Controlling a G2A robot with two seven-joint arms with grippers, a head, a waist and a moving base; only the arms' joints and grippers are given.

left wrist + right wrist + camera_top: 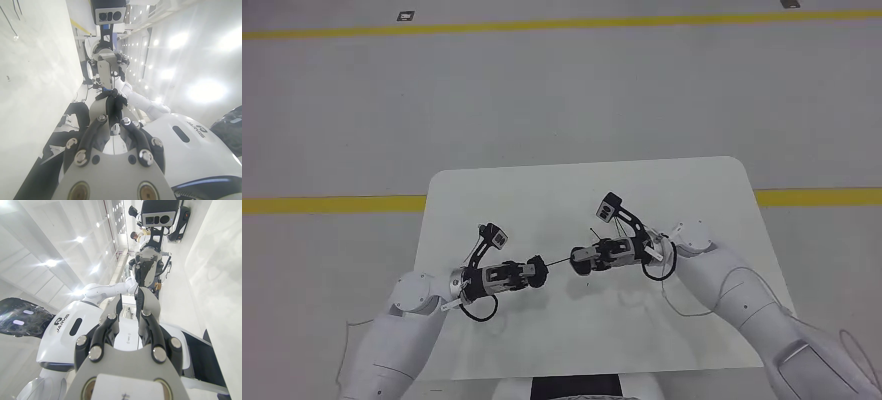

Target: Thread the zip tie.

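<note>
My wrist cameras sit close behind the left gripper and right gripper, facing each other; the top camera looks down on both over the table.

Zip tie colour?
Black; the zip tie shows best in the top view.

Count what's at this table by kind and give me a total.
grippers: 2 (left gripper, right gripper)
zip tie: 1
table: 1
Total: 4

The table looks smooth, matt (zip tie: black plastic).
</note>
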